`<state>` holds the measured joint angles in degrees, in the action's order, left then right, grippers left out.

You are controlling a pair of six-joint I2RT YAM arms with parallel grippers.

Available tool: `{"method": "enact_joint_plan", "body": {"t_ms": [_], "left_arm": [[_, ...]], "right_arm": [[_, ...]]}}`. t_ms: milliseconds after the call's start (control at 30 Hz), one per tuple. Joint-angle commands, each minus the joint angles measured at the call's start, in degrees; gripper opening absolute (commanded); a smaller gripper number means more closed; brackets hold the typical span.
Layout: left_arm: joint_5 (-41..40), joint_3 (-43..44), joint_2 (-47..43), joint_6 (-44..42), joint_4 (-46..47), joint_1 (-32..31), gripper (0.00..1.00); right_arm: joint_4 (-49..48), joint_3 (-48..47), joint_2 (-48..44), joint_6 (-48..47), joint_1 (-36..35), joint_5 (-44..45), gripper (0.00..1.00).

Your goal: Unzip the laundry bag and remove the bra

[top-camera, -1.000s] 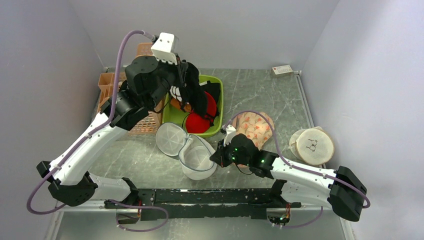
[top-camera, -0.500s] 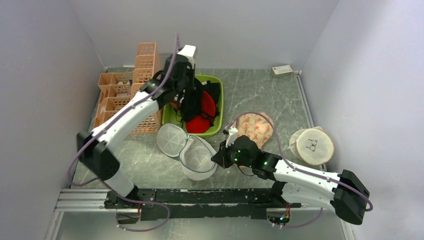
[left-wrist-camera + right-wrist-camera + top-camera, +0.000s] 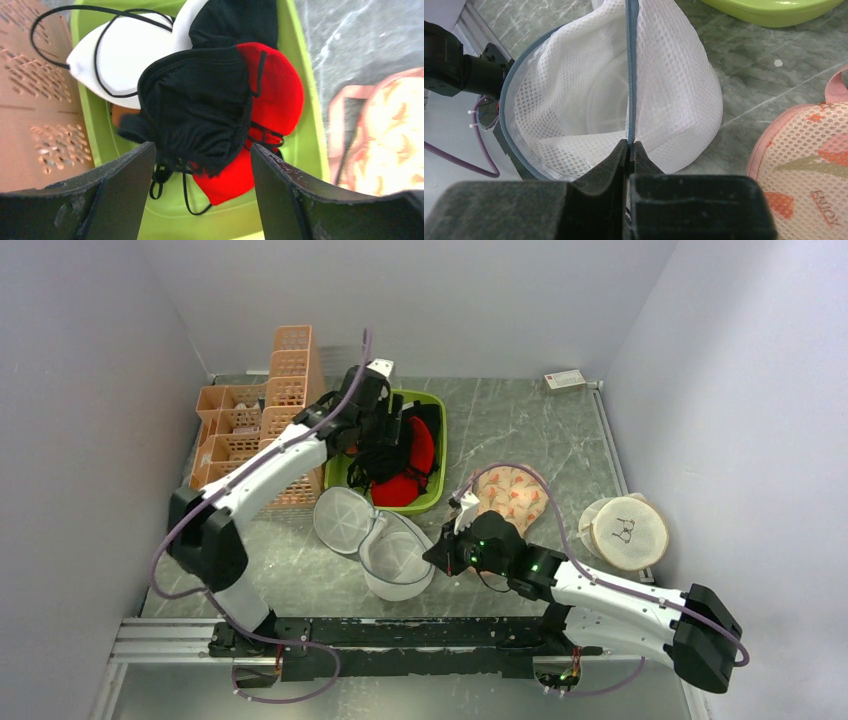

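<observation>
The laundry bag lies unzipped on the table, its two white mesh halves spread apart and nothing showing inside. My right gripper is shut on the bag's blue zip rim, at its right side. The red bra lies in the green bin, partly under a black garment. My left gripper hangs open just above that pile, with nothing between its fingers.
A white-cupped bra sits at the bin's far end. Orange perforated baskets stand left of the bin. A peach floral pouch lies right of my right gripper, and a cream round pouch sits near the right wall.
My left arm came down over the green bin with the black garment, then its jaws opened and the garment dropped onto the pile. The right gripper kept its hold.
</observation>
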<state>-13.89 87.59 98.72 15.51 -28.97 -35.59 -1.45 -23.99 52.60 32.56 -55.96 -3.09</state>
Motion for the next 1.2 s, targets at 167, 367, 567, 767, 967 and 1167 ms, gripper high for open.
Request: {"method": "enact_joint_plan", "body": {"t_ms": [167,367,567,767,967,1167], "left_arm": [[7.3,-14.8,-22.9,5.2,-1.9,0.1,0.99],[9.1,-32.4,-39.8,12.8,-2.2,0.1,0.99],[2.1,-47.2,-53.9,24.0,-2.9,0.3,1.0],[-2.6,-57.3,-60.3,31.7,2.1,1.5,0.85],[5.9,-64.2,-57.6,34.0,10.8,9.8,0.62],[15.4,-68.7,-52.5,31.1,19.9,20.9,0.37]], "right_arm": [[-2.3,0.5,2.4,-1.2,-0.4,-0.3,0.0],[-0.5,0.9,0.2,-1.2,-0.3,1.7,0.0],[1.6,0.3,-1.5,-2.1,-0.3,3.5,0.0],[1.6,0.1,-1.6,-1.6,-0.3,2.7,0.0],[1.3,0.6,-2.0,-0.8,-0.3,2.0,0.0],[1.3,0.6,-2.6,-0.7,-0.3,1.8,0.0]]}}
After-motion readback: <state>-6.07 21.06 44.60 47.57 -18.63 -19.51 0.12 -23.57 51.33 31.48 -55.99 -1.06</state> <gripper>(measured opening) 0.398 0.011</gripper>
